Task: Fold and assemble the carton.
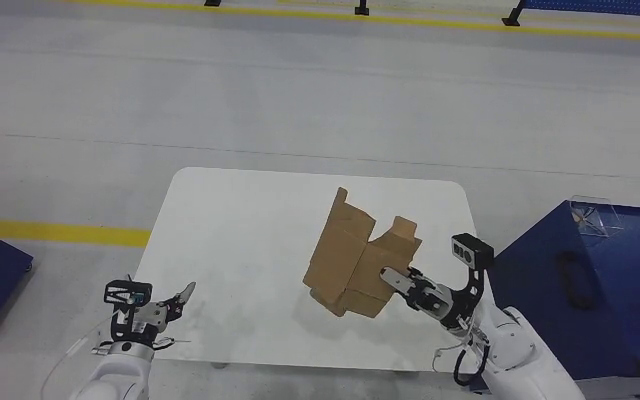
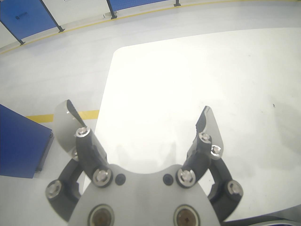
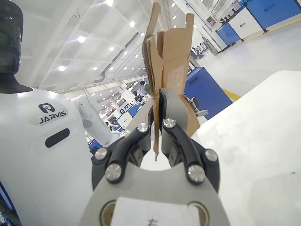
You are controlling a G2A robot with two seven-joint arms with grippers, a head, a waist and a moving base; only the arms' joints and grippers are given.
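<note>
The carton (image 1: pixel 355 262) was a brown, partly flattened piece of cardboard held up over the right half of the worktop (image 1: pixel 240 230), toward its near edge. The right gripper (image 1: pixel 388 274) had it by the lower end. In the right wrist view its fingers (image 3: pixel 170 105) were clamped on a thin cardboard layer that ran down between them, and the other panels and flaps rose beyond the fingertips. From above, the carton sat tilted, with its flaps splayed at different angles and not yet formed into a box. Its lowest corner was clear of the worktop.

The left gripper (image 1: pixel 178 298) was at the worktop's near left corner, well apart from the carton. Its fingers (image 2: pixel 73 114) stood spread wide with nothing between them, above the bare white surface just inside the worktop's left edge.
</note>
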